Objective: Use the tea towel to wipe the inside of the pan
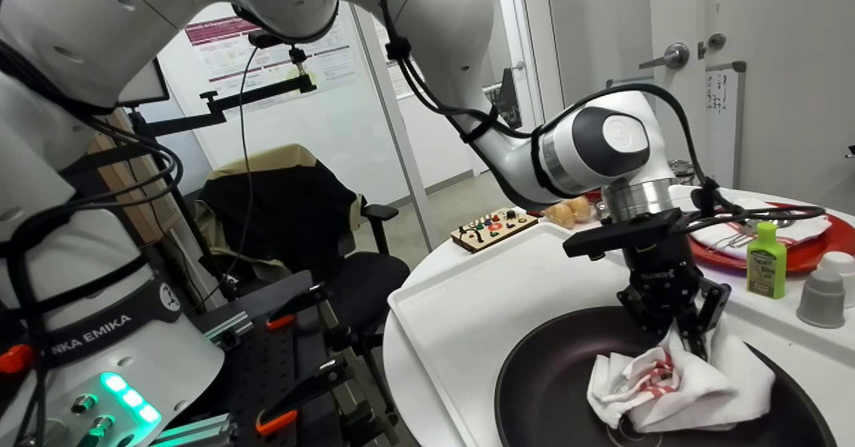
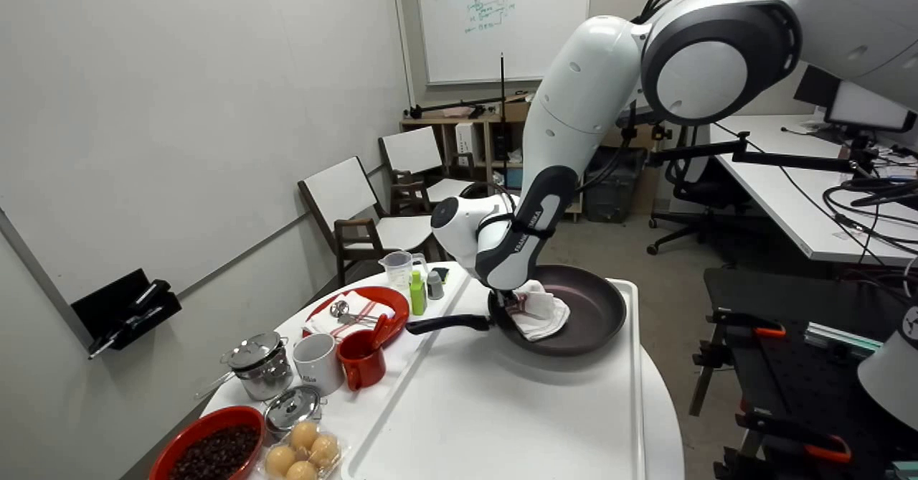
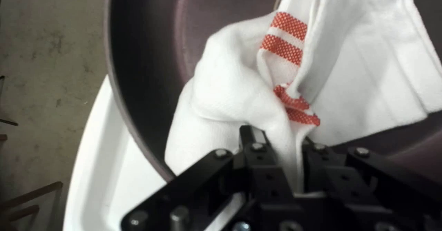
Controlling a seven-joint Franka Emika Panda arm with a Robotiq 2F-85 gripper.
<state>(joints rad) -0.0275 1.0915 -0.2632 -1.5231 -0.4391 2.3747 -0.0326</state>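
Observation:
The dark pan (image 1: 554,360) stands on a white tray; in an exterior view (image 2: 592,315) its black handle (image 2: 448,323) points away from the robot base. The white tea towel with red stripes (image 1: 715,393) lies bunched inside the pan, also in the other pictures (image 2: 541,315) (image 3: 234,82). My gripper (image 1: 696,340) points down into the pan near its rim. In the wrist view the gripper (image 3: 281,137) has a fold of the towel pinched between its fingers. The fingertips are partly hidden by the cloth, and the towel's underside is hidden.
The white tray (image 2: 502,422) has a raised rim. Beside it are a green bottle (image 1: 766,263), a grey cup (image 1: 821,298), a red plate (image 2: 396,299) with cloth and utensils, a red mug (image 2: 362,361), a white mug (image 2: 318,365), a metal pot (image 2: 267,376) and eggs (image 2: 304,437).

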